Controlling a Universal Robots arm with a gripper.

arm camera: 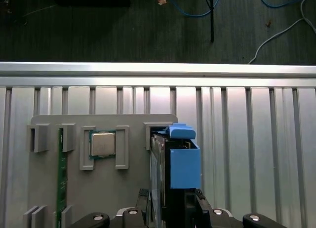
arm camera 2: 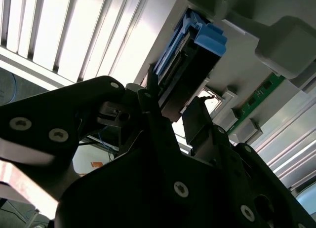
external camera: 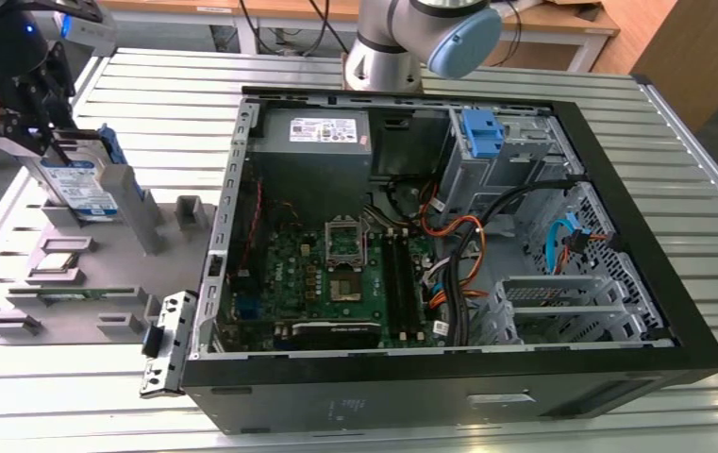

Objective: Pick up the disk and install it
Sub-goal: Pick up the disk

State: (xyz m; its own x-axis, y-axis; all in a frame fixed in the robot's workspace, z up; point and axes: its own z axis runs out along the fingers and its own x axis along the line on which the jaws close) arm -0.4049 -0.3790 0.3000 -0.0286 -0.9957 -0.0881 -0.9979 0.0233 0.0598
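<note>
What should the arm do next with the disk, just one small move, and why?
Probably a short, straight lift, if the grip proves firm. The gripper sits over the disk, which stands on edge in the grey holder, off to the exterior view's left of the open computer case. Pulling straight should keep its blue rails from catching on the slot walls.

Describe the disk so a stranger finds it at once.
Beside the open black computer case, on the exterior view's left, lies a grey slotted tray. At its far end stands the flat silver-metal disk, on edge. Unlike the square chip nearby, it has a white-and-blue label and blue side rails.
</note>
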